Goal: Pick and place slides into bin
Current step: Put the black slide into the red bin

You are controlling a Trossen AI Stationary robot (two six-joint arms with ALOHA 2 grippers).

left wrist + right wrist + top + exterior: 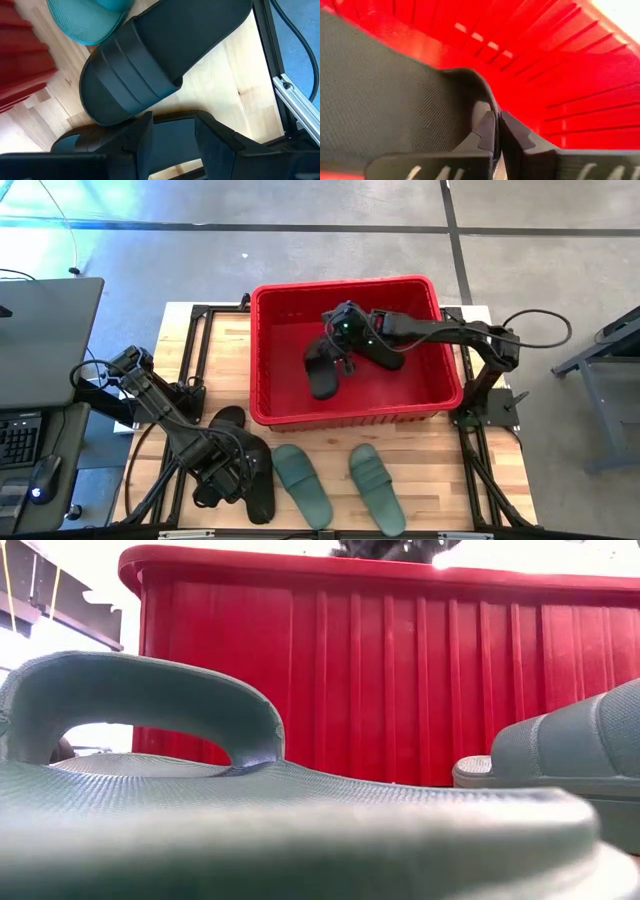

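The red bin [440,395] stands at the table's far middle; it also shows in the low view [400,670]. My right gripper [340,340] reaches into it from the right, shut on a black slide [322,370]. A second black slide [388,355] lies in the bin under that arm. My left gripper [222,480] is open at the near left, its fingers at the heel end of a black slide [165,55]. Another black slide [228,420] lies beside it. Two teal slides [300,485] [378,488] lie flat at the near middle. My right gripper [497,117] pinches a thin raised edge of the black slide, seemingly its strap [482,102], between its two fingers. The fingers come from above, slanting down into the bin. The slide hangs below the fingers; whether its lower end rests on the bin floor, I cannot tell.
A black frame runs round the wooden table [440,460]. A desk with a keyboard and mouse [30,440] stands off the left edge. The bin wall [20,60] is close to the left gripper's far side. A teal slide [130,740] fills the low view.
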